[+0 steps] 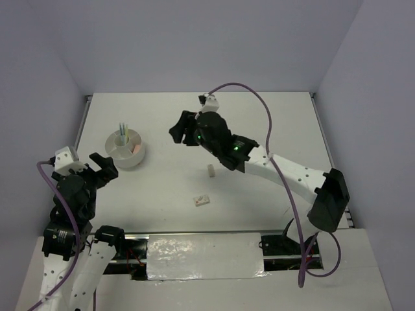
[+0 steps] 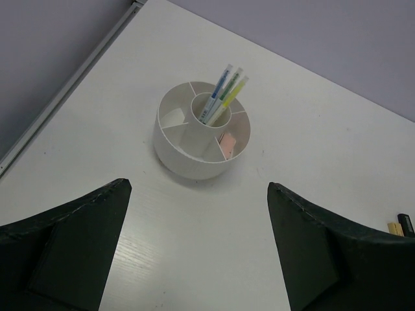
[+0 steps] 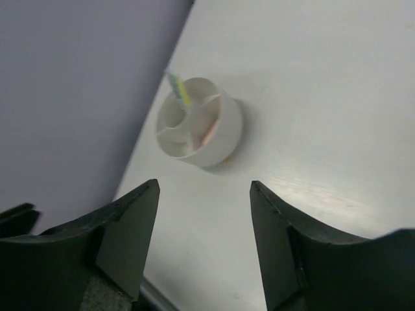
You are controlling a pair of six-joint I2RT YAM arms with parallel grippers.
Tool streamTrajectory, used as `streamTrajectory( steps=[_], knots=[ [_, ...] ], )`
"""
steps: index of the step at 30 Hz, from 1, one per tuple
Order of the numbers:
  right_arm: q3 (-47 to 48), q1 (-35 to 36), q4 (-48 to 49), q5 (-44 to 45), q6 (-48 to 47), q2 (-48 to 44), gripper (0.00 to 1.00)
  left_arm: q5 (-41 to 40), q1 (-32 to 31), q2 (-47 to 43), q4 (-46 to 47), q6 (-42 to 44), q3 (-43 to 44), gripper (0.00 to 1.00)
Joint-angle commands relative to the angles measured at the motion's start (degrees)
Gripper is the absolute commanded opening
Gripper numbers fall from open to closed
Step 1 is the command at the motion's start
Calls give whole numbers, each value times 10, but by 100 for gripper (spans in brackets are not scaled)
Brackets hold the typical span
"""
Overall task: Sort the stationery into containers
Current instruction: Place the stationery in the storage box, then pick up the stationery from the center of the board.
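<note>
Both my hands are released and carry nothing: my right hand [image 1: 176, 133] hangs above the middle of the worktop [image 1: 272, 123] with its fingers apart, looking toward the tub, and my left hand [image 2: 198, 188] waits spread wide at the near left, just beside the tub [image 1: 126, 162]. That round white tub sits left of the middle. Its middle tube holds the pens [image 2: 222, 96], which stand upright and lean a little, and a pink eraser [image 2: 226, 146] lies in one outer compartment. I cannot tell whether the other compartments hold anything. Two pieces lie loose on the worktop, right of the tub and nearer to me: a tan eraser [image 1: 211, 170] and, nearer again, a small pink and white piece [image 1: 202, 200], probably another eraser. I judge both to be light, rubbery and not slippery, and firm enough to take a pinch without harm. Being so small, either could tip or skid if one finger nudged it first, so I would come straight down and close across the narrow sides.
</note>
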Motion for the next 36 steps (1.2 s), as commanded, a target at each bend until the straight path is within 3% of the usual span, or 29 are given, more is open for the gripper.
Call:
streamTrajectory(
  steps=[1,3,6,12,16,20,22,25,29,33,36],
  knots=[
    [-41,-35,-76,-45,-111,-2,63,5,-2,0,24,2,6,99],
    [-58,-41,-134,-25,-133,0,57,14,-2,1,30,4,3,99],
    [-116,-43,-137,-17,-139,-19,55,49,-2,20,40,13,1,99],
    [-231,-53,-135,34,-96,-121,60,131,-3,93,63,31,-5,99],
    [-287,-66,-153,25,-83,-173,62,190,-4,199,66,31,4,99],
    [-343,-63,-147,-4,-67,-251,64,247,-49,279,91,-34,6,99],
    [-359,-57,-174,8,-40,-270,64,230,-94,316,123,-71,11,99],
    [-388,-53,-225,73,18,-359,70,155,-240,396,147,-111,65,99],
    [-420,-58,-213,74,8,-417,69,96,-292,507,137,-163,112,99],
    [-385,-67,-191,23,-46,-311,66,13,-297,487,134,-238,96,99],
    [-339,-75,-156,6,-78,-191,62,-13,-297,458,121,-236,93,99]
  ],
)
